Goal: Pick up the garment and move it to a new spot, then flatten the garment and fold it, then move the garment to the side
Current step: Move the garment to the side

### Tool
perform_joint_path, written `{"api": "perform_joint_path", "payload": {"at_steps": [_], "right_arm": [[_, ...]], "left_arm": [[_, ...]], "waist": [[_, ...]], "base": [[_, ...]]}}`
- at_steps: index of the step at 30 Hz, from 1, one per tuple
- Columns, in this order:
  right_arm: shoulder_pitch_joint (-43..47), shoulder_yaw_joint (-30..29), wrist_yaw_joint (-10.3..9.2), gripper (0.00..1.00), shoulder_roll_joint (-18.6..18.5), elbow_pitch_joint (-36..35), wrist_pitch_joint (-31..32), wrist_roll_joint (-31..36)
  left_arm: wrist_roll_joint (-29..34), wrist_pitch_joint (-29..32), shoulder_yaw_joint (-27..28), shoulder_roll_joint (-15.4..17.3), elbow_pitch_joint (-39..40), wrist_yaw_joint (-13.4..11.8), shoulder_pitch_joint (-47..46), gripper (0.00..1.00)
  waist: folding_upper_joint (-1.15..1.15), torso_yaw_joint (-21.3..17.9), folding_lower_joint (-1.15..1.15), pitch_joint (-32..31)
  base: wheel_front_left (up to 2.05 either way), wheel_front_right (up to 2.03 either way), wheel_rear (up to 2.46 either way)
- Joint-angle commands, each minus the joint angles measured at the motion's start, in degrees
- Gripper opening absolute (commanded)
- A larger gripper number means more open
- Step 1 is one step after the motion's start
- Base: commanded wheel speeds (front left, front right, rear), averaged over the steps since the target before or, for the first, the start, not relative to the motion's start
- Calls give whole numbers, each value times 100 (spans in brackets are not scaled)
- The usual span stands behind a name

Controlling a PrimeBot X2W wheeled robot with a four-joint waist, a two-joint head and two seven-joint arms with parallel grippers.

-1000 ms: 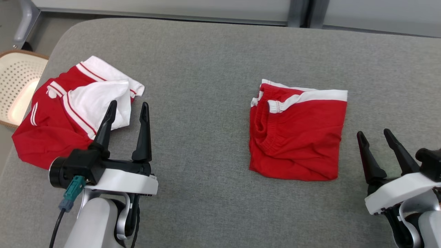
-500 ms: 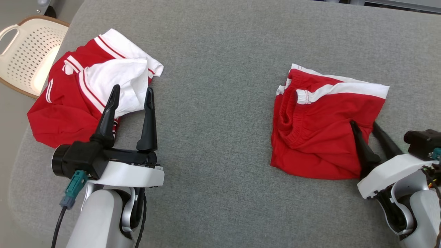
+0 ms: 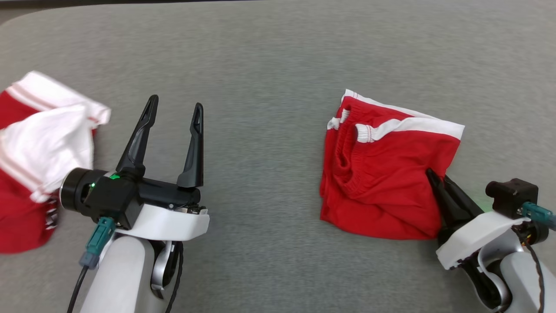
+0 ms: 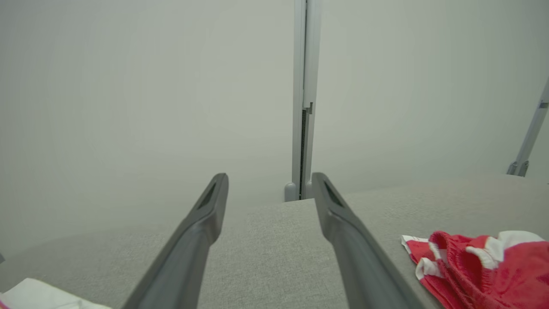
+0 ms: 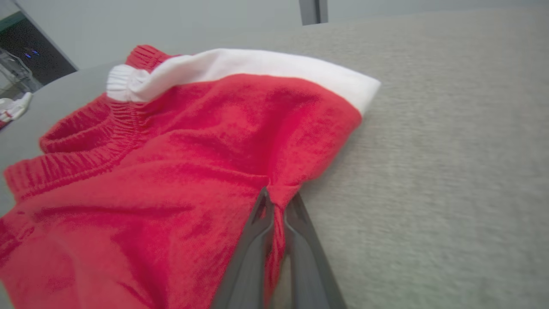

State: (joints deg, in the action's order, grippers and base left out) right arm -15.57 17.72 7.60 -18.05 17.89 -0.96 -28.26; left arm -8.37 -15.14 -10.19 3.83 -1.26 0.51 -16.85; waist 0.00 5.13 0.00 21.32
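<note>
Nearest in head view, lower left: left hand (image 3: 176, 102) on its white-and-black wrist, both dark fingers spread wide with nothing between them and pointing up the view over bare cloth. The left wrist view shows the same left hand (image 4: 270, 176), fingers far apart. Lower right: right hand (image 3: 435, 174), fingers pinched narrow on the near right edge of the red fabric shorts with white trim (image 3: 378, 174). In the right wrist view the right hand (image 5: 279, 195) has a small fold of red cloth caught between the two fingertips, so it is gripping the shorts (image 5: 171, 171). The shorts lie folded into a rough square on the right half of the grey woven fabric surface (image 3: 269, 65), elastic waistband bunched toward the left and the white band along the far edge. Further left, well apart from the shorts, a crumpled red-and-white striped garment (image 3: 39, 143) lies at the surface's left edge, blurred. The left wrist view catches the shorts (image 4: 493, 266) at lower right. Beyond the surface's far edge stands a pale grey wall with a vertical grey post (image 4: 303, 98).
</note>
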Motion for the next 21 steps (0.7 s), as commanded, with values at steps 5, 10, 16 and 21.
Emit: {"api": "perform_joint_path", "payload": {"at_steps": [5, 10, 16, 21], "right_arm": [[-125, 40, -17, 0, -312, 197, -134, -50], [-396, -82, -17, 0, -799, 427, -336, -88], [-937, -438, -16, 0, -1567, 791, -569, 11], [-1607, -597, -16, 0, -2245, 1299, -719, 223]], "left_arm": [[142, 83, -87, 164, 181, 86, -230, 100], [243, 256, -174, 242, 459, 105, -474, 100], [326, 371, -318, 235, 724, 156, -890, 100], [432, 447, -503, 263, 885, 265, -1284, 100]], "waist": [[0, -1106, 0, 218], [0, -1497, 0, 588], [0, -1582, 0, 1143], [0, -1421, 0, 1640]], "base": [[0, 0, 0], [0, 0, 0], [0, 0, 0], [0, 0, 0]]}}
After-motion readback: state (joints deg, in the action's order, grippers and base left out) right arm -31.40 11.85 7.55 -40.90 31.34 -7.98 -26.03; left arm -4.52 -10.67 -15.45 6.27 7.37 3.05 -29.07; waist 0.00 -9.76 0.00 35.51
